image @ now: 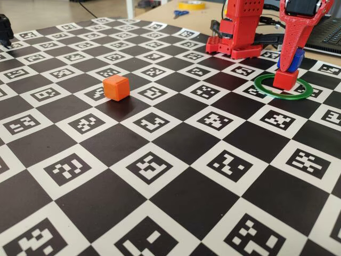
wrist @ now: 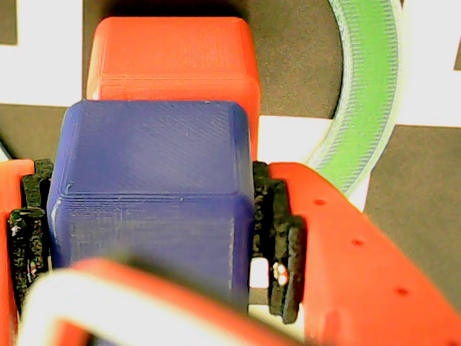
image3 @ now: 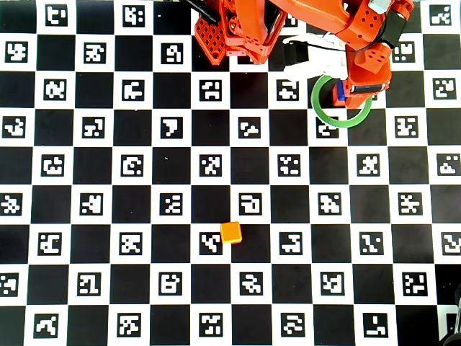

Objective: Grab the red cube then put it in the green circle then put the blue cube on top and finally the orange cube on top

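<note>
Checkerboard marker mat (image: 176,144) covers the table; scissors (image: 180,13) and tape roll (image: 192,5) lie behind; gripper (wrist: 155,216) fingers pinch the blue cube (wrist: 151,187).

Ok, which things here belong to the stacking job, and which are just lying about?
Job:
- red cube
- green circle
- blue cube, held in the tool
- orange cube

Lying about:
- scissors
- yellow tape roll
- checkered marker board
</note>
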Tool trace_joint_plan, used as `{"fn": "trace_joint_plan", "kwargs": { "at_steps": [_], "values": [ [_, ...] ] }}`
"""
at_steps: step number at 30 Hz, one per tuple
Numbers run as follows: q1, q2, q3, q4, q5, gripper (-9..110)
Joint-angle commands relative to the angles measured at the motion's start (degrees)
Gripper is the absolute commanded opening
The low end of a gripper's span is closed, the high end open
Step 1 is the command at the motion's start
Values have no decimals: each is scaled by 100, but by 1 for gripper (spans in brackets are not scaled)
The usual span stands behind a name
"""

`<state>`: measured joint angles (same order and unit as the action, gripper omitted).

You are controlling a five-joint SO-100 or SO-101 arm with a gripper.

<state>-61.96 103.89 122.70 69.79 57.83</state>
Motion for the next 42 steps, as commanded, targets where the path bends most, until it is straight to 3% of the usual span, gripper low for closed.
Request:
{"fn": "trace_joint_plan", "kwargs": {
  "at_steps": [1, 12, 27, 42],
  "values": [
    [-79, 70, -26, -35, -35, 4],
    [-308, 88, -35, 18, 18, 15],
    [-246, 88, -26, -9, 26, 15],
    [-158, 88, 18, -35, 70, 25]
  ]
}}
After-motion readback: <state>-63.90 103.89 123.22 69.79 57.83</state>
